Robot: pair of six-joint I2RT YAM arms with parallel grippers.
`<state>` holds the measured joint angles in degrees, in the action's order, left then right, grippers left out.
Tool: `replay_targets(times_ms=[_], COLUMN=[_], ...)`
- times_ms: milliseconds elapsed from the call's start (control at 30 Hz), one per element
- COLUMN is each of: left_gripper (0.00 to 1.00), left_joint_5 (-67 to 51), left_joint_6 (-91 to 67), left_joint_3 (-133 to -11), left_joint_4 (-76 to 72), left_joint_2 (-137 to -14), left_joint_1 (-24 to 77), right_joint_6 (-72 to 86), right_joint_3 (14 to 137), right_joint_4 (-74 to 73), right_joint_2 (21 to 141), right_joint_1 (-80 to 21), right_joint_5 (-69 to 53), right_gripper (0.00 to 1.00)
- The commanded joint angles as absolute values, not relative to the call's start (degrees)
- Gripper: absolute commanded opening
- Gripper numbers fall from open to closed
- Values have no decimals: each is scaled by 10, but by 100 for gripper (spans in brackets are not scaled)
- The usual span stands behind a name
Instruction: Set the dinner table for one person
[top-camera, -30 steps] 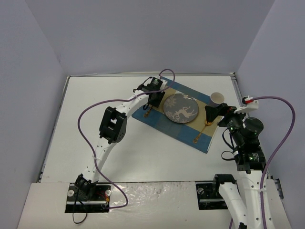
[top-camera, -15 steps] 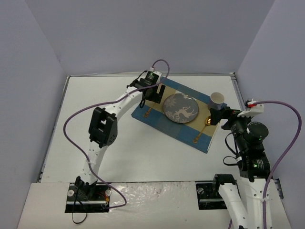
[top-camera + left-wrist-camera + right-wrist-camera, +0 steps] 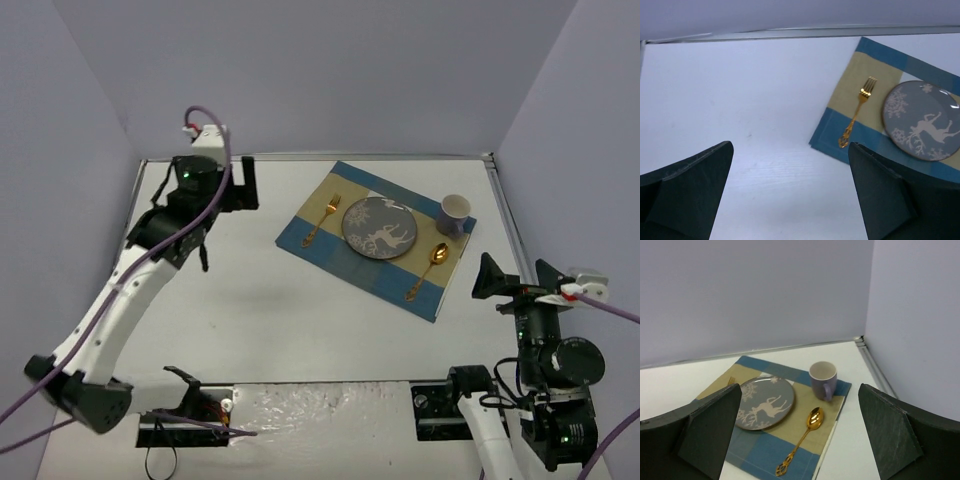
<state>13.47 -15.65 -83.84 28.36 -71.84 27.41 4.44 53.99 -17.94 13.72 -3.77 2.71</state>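
Left pincer (image 3: 790, 147) hangs released over the far left corner of the surface (image 3: 300, 320), both fingers spread wide with nothing between them, well apart from the mat (image 3: 300, 240). Right pincer (image 3: 800, 390) is likewise released and empty, raised by the right edge toward the near right corner, and it faces the setting from that side. White and matte, the surface fills the floor of the walled enclosure, and its left and near parts are bare. On its far right part lies the blue-and-tan mat, turned askew to the edges. A grey plate (image 3: 378, 227) with a white deer sits at the mat's middle. A gold fork (image 3: 322, 220) lies on the mat just left of the plate, tines toward the far edge. A gold spoon (image 3: 428, 270) lies on the mat at the plate's right, bowl toward the far edge. A lilac cup (image 3: 455, 212) stands upright on the mat's far right corner, just beyond the spoon.
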Motion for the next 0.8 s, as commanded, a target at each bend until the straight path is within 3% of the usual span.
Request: replay_targets(times_ms=[0,233,767], left_gripper=[97,97,97], left_joint_5=[185,266,352], left_joint_6=[-146,-135,-133], left_joint_3=[-748,-563,-477], left_joint_4=[284,271,252], left_joint_2=[-582,-410,-323], left_joint_1=[255,243,222], right_joint_6=[11,6,26], right_joint_3=[533,488,428], right_joint_4=[-167,-167,-162], right_joint_2=[100,49,19], right_joint_1=[-49,-54,-57], right_joint_5=[111,137,186], right_gripper=[100,100,100])
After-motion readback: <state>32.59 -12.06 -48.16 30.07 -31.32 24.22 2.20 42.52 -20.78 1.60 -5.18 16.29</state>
